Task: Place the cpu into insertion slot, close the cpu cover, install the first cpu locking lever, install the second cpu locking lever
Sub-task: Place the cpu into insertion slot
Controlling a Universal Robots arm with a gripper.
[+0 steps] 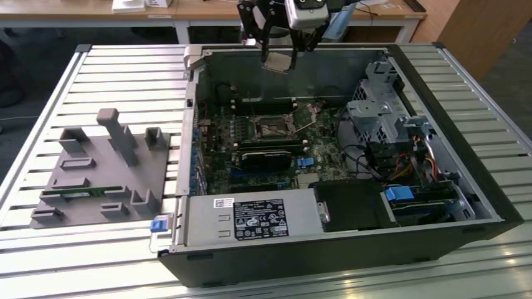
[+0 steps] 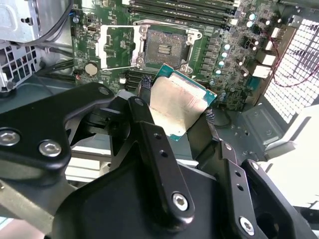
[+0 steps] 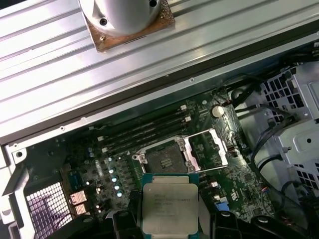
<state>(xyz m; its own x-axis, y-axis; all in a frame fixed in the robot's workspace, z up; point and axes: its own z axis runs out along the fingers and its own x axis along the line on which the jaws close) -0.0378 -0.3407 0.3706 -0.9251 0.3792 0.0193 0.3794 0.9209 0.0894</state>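
The cpu is pinched by its edges in the gripper, above the motherboard; if lowered skewed, pins of the insertion slot at the motherboard's middle could be bent

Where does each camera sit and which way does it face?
Exterior view: off the arm, looking down into the open computer case; the claw holds the chip above it.
Second wrist view: on the arm, looking past black claw fingers toward the socket.
First wrist view: on the arm, looking over the claw-held chip at the socket.
Both wrist views share chip, socket, open cover.
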